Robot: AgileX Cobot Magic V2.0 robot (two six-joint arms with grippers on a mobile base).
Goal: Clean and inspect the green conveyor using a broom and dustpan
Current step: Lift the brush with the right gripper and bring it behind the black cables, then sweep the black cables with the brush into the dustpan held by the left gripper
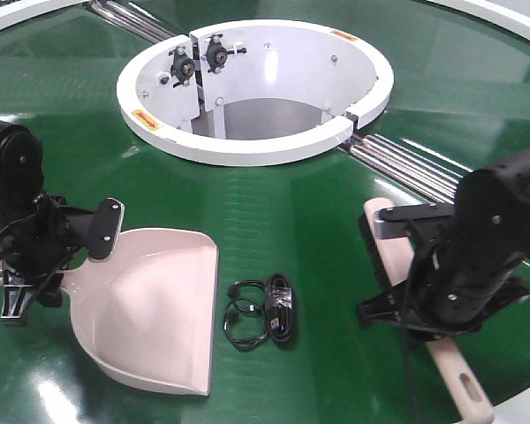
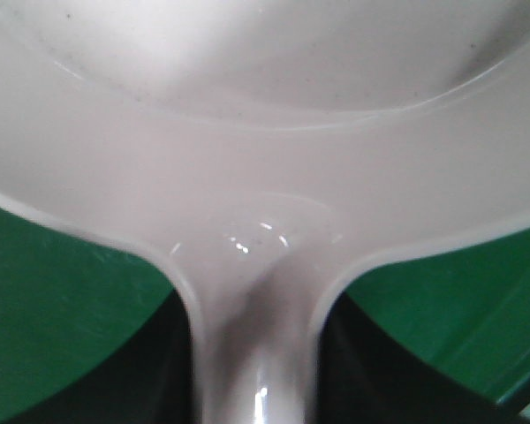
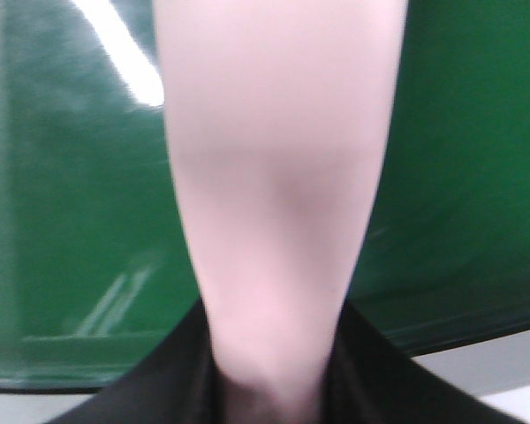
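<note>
By my judgement the task is at an early stage: both tools are gripped, but nothing is swept yet. The left hand (image 1: 53, 269) is closed on the dustpan (image 1: 150, 300) handle, and the right hand (image 1: 405, 265) is closed around the broom (image 1: 459, 375). On the conveyor (image 1: 274, 190) a coiled black cable (image 1: 263, 315) lies between them. The dustpan is at its 9 o'clock with the front edge facing it, the broom at 3, the white hub (image 1: 247, 150) at 12. The dustpan holds nothing. Sweeping and inspecting are left. Count: one dustpan, one broom, one cable, one hub, two hands.
</note>
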